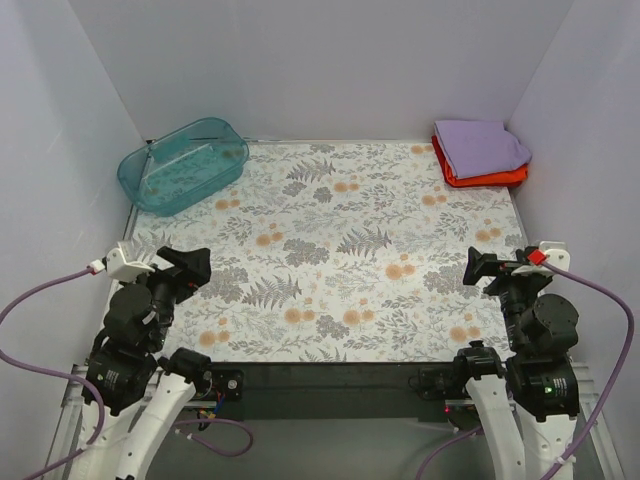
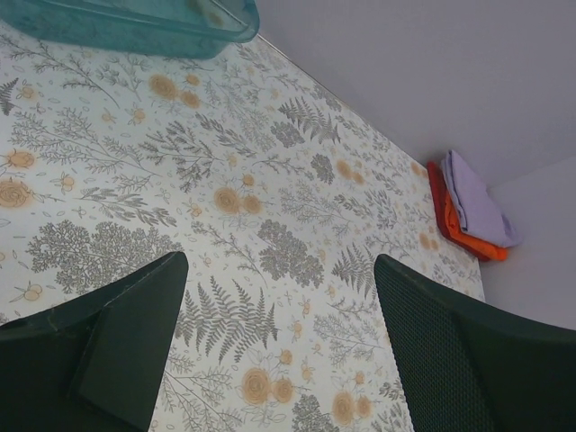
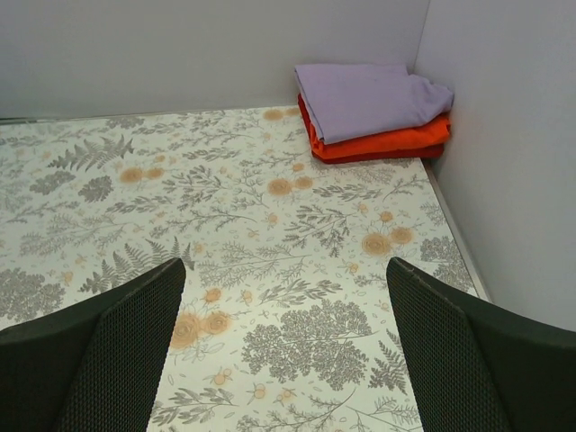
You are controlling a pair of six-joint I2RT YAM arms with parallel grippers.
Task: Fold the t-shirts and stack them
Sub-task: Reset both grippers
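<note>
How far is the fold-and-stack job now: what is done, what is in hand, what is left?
Done: the lavender t-shirt lies folded on the folded orange-red t-shirt in the far right corner. In hand: nothing; the left gripper and right gripper are open and empty. Left: nothing that I can see.

The lavender shirt point(image 3: 364, 99) covers most of the orange-red shirt point(image 3: 382, 144), leaving only its edges showing. In the left wrist view the teal tub point(image 2: 135, 27) is cut off by the top edge.
</note>
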